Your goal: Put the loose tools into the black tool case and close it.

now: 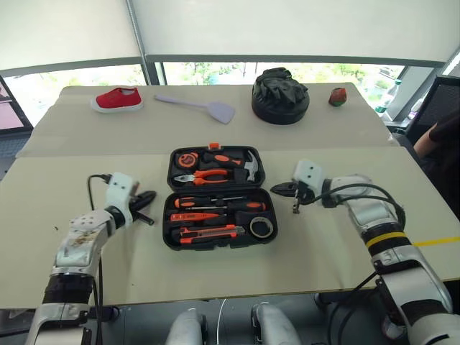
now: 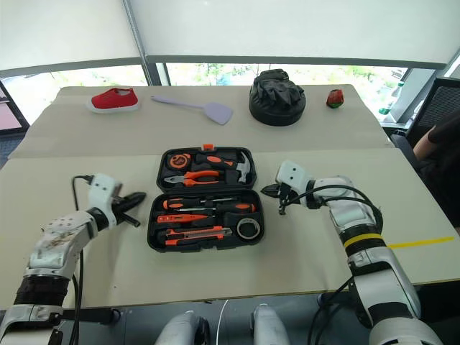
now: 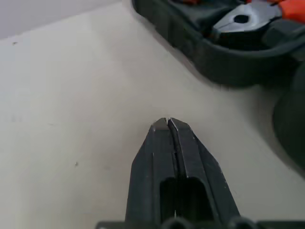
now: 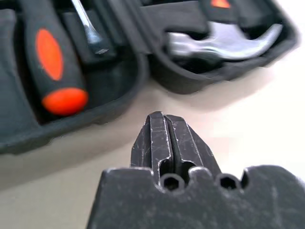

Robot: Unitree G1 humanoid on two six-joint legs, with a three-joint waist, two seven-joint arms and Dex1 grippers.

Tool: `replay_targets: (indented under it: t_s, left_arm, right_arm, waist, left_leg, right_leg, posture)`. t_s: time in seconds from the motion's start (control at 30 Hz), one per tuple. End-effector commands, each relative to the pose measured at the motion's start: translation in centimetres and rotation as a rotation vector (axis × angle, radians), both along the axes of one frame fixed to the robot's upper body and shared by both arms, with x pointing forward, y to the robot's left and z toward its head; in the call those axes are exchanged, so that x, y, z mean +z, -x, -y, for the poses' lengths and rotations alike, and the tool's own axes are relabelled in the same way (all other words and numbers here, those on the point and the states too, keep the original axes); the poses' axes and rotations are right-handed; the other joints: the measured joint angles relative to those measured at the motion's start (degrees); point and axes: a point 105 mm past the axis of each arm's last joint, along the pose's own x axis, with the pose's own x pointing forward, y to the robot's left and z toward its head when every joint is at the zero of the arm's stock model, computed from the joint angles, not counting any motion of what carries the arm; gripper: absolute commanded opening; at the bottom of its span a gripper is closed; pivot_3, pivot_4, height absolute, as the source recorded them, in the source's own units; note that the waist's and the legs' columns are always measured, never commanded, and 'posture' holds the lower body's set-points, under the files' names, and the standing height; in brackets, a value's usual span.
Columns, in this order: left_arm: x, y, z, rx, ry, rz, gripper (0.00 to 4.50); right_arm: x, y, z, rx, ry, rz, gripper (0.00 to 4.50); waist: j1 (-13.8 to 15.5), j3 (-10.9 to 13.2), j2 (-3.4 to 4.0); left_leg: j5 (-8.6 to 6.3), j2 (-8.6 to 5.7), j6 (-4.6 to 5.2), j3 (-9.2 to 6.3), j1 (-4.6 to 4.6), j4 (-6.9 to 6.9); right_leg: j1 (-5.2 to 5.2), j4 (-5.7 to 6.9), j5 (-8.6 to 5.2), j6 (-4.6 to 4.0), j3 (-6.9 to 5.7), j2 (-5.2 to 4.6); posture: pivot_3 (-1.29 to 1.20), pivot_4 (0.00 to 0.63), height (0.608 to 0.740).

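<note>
The black tool case (image 1: pixel 219 246) lies open and flat at the table's middle. In its near half lie a black-and-orange screwdriver (image 1: pixel 215 203), a slim orange screwdriver (image 1: pixel 194 215), an orange-and-black utility knife (image 1: pixel 208 232) and a whitish tape roll (image 1: pixel 261 228). Pliers (image 1: pixel 208 175) and a hammer (image 1: pixel 250 167) sit in the far half. My left gripper (image 1: pixel 147 198) is shut and empty just left of the case, low over the table. At the case's right side my right gripper (image 1: pixel 277 189) is shut with nothing in it, pointing at the hinge line.
Along the far table lie a red shoe (image 1: pixel 117 98), a lilac spatula (image 1: pixel 198 106), a round black bundle (image 1: pixel 280 95) and a small red object (image 1: pixel 338 96). A person's arm (image 1: pixel 442 136) shows at the right edge. Bare table lies on both sides of the case.
</note>
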Motion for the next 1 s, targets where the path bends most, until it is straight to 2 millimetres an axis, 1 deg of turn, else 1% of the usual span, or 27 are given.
replay_targets:
  t_s: [0.03,0.1,0.17,0.27,0.37,0.47,0.6,0.67,0.7,0.8,0.87,0.9,0.93,0.97,1.0]
  left_arm:
    - [0.8,-0.8,2.1,-0.080,-0.007,0.047,0.03]
    - [0.8,-1.1,3.1,-0.118,-0.023,0.054,0.03]
    - [1.0,-1.0,4.1,-0.163,-0.009,0.059,0.03]
    - [1.1,0.1,5.4,-0.256,0.015,0.032,0.03]
    - [1.3,1.1,5.4,-0.279,0.032,0.018,0.03]
    - [1.3,2.6,5.0,-0.301,0.024,-0.007,0.03]
    - [1.3,4.3,4.9,-0.317,0.037,-0.032,0.03]
    - [1.2,4.7,4.9,-0.314,0.037,-0.045,0.03]
    - [1.1,5.0,4.6,-0.309,0.033,-0.053,0.03]
    - [1.0,4.7,3.2,-0.247,0.001,-0.038,0.03]
    - [1.2,4.8,2.2,-0.226,0.005,-0.048,0.03]
    - [1.6,5.0,1.6,-0.227,0.026,-0.053,0.03]
    - [2.0,5.2,1.0,-0.217,0.039,-0.072,0.01]
    - [2.1,5.2,0.1,-0.172,0.041,-0.101,0.00]
    - [2.2,5.2,-0.6,-0.138,0.041,-0.123,0.00]
  right_arm:
    - [1.0,-0.6,-0.8,0.007,-0.003,0.067,0.00]
    - [1.0,-0.2,-1.6,0.045,-0.016,0.055,0.00]
    - [1.1,0.6,-2.4,0.104,-0.034,0.030,0.00]
    - [1.1,2.4,-2.9,0.186,-0.031,-0.023,0.00]
    - [1.2,3.7,-2.8,0.198,-0.030,-0.062,0.00]
    - [1.0,4.9,-2.4,0.185,-0.033,-0.094,0.00]
    - [0.4,5.7,-1.4,0.143,-0.030,-0.126,0.00]
    - [0.3,6.0,-1.1,0.129,-0.032,-0.138,0.00]
    - [0.2,6.0,-1.0,0.117,-0.036,-0.138,0.00]
    - [-0.3,6.1,-0.2,0.084,-0.024,-0.136,0.00]
    - [0.0,5.7,0.7,0.040,-0.032,-0.135,0.00]
    - [0.6,5.5,1.3,0.007,-0.054,-0.154,0.00]
    - [1.2,5.6,1.8,-0.015,-0.081,-0.179,0.29]
    - [1.6,6.0,2.1,-0.019,-0.096,-0.225,0.60]
    - [1.8,6.3,2.2,-0.019,-0.104,-0.258,0.71]
  waist:
    - [0.0,0.0,0.00]
    - [0.0,0.0,0.00]
    - [0.2,0.0,0.00]
    - [0.3,0.0,0.00]
    - [0.2,0.0,0.00]
    - [0.1,0.0,0.00]
    - [0.1,0.0,0.00]
    - [0.2,0.0,0.00]
    - [0.2,0.0,-0.01]
    - [0.1,0.0,-0.01]
    - [0.1,0.0,-0.02]
    - [0.1,0.0,-0.02]
    - [0.1,0.0,-0.02]
    - [0.1,0.0,-0.02]
    - [0.1,0.0,-0.02]
  left_leg:
    - [0.01,0.00,-0.01,-0.01,-0.01,0.03]
    - [0.01,-0.02,-0.02,-0.01,0.02,0.04]
    - [0.02,-0.03,-0.03,-0.04,0.01,0.04]
    - [0.01,-0.03,-0.01,-0.06,-0.03,0.03]
    - [-0.03,-0.01,0.05,-0.09,-0.18,0.02]
    - [-0.07,0.01,0.11,-0.10,-0.25,0.02]
    - [-0.15,0.02,0.21,-0.11,-0.27,0.01]
    - [-0.16,0.01,0.22,-0.10,-0.25,0.03]
    - [-0.15,0.00,0.22,-0.09,-0.25,0.05]
    - [-0.15,-0.03,0.22,-0.10,-0.15,0.08]
    - [-0.13,-0.03,0.18,-0.11,-0.08,0.08]
    - [-0.08,-0.03,0.11,-0.11,-0.04,0.08]
    - [-0.05,-0.02,0.07,-0.12,0.01,0.08]
    - [-0.04,-0.02,0.05,-0.12,0.03,0.08]
    - [-0.03,-0.01,0.05,-0.12,0.04,0.08]
  right_leg:
    - [0.00,0.03,0.00,0.00,0.00,0.00]
    - [0.01,0.07,0.01,0.00,0.01,-0.01]
    - [0.01,0.10,0.01,0.01,0.00,-0.01]
    - [0.01,0.08,0.01,0.01,-0.01,-0.01]
    - [-0.02,0.15,0.02,0.04,-0.04,-0.01]
    - [-0.05,0.06,0.04,0.08,-0.05,-0.02]
    - [-0.06,0.01,0.02,0.11,-0.05,-0.02]
    - [-0.03,-0.02,0.02,0.11,-0.04,-0.02]
    - [-0.04,-0.09,0.02,0.11,-0.03,-0.03]
    - [-0.03,-0.09,0.02,0.11,-0.01,-0.03]
    - [-0.02,0.02,0.03,0.09,0.00,-0.02]
    - [-0.01,0.07,0.04,0.07,0.01,-0.01]
    - [0.01,0.08,0.05,0.05,0.01,0.00]
    - [0.01,0.13,0.05,0.04,0.02,0.00]
    - [0.01,0.13,0.05,0.04,0.03,0.01]
  posture:
    - [0.00,0.150,0.740]
    - [0.00,0.150,0.740]
    - [0.00,0.150,0.740]
    - [0.00,0.150,0.740]
    - [0.00,0.150,0.740]
    - [0.00,0.150,0.740]
    - [0.00,0.150,0.740]
    - [0.00,0.150,0.740]
    - [0.00,0.150,0.740]
    - [0.00,0.150,0.740]
    - [0.00,0.150,0.740]
    - [0.00,0.150,0.740]
    - [0.00,0.150,0.740]
    - [0.00,0.150,0.740]
    - [0.00,0.150,0.740]
